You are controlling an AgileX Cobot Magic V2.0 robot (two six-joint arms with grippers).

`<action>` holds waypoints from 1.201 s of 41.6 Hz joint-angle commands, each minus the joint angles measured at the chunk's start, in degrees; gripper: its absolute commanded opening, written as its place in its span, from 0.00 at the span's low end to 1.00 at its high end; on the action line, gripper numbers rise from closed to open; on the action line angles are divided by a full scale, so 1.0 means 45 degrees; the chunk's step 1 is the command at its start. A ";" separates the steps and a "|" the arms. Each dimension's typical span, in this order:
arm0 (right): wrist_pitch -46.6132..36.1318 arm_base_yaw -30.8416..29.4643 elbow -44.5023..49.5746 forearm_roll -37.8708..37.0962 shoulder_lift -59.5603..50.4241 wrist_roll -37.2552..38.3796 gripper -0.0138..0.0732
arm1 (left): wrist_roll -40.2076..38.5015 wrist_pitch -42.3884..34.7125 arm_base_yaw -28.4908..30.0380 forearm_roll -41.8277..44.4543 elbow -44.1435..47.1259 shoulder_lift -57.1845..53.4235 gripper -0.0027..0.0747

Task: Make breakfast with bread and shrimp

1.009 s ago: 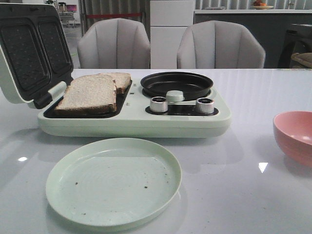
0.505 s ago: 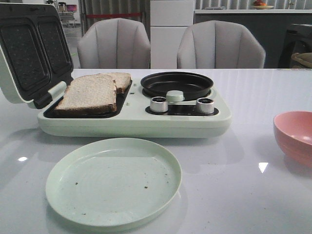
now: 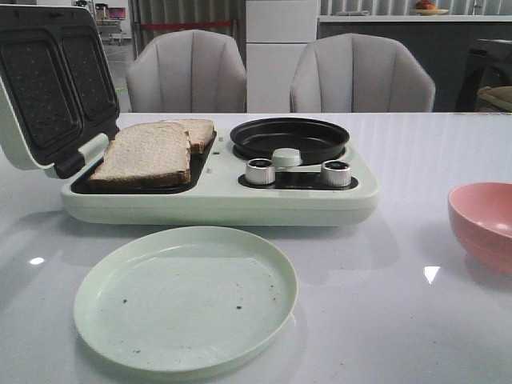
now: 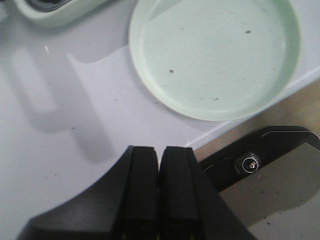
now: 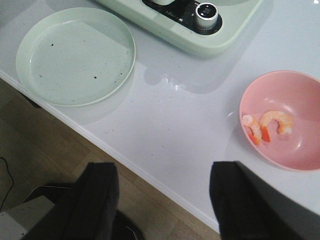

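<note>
Home-style kitchen-dining room, possibly staged. White glossy dining table (image 3: pixel 416 336) carries a pale green breakfast maker (image 3: pixel 216 196). Behind the table: two grey upholstered chairs (image 3: pixel 188 72), a white cabinet (image 3: pixel 282 52) between them, and a counter (image 3: pixel 416 18) with a fruit bowl (image 3: pixel 430 8). Wood-look floor (image 5: pixel 45 150) under the table's edge.
</note>
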 commanded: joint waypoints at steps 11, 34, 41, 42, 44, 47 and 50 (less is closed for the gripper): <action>-0.0791 -0.0074 -0.0309 0.0014 -0.0056 -0.0039 0.74 | 0.3631 -0.1146 0.6409 -0.2605 -0.0482 -0.0398 0.18; -0.0802 -0.0074 -0.0309 0.0014 -0.0054 -0.0039 0.74 | 0.9670 -0.2573 1.3239 -1.0352 -0.3805 0.2980 0.18; -0.0802 -0.0074 -0.0309 0.0014 -0.0054 -0.0039 0.74 | 0.9670 -0.2697 1.3239 -1.0528 -0.5654 0.4716 0.18; -0.0802 -0.0074 -0.0309 0.0014 -0.0054 -0.0039 0.74 | 0.9670 -0.2763 1.3239 -1.0528 -0.5881 0.5000 0.18; -0.0802 -0.0074 -0.0309 0.0014 -0.0054 -0.0039 0.74 | 0.9670 -0.2862 1.3239 -1.0528 -0.6418 0.5416 0.18; -0.0802 -0.0074 -0.0309 0.0014 -0.0054 -0.0039 0.74 | 0.9670 -0.2851 1.3239 -1.0656 -0.7106 0.6124 0.18; -0.0802 -0.0074 -0.0309 0.0014 -0.0054 -0.0039 0.74 | 0.9670 -0.2764 1.3239 -1.0976 -0.7660 0.6670 0.18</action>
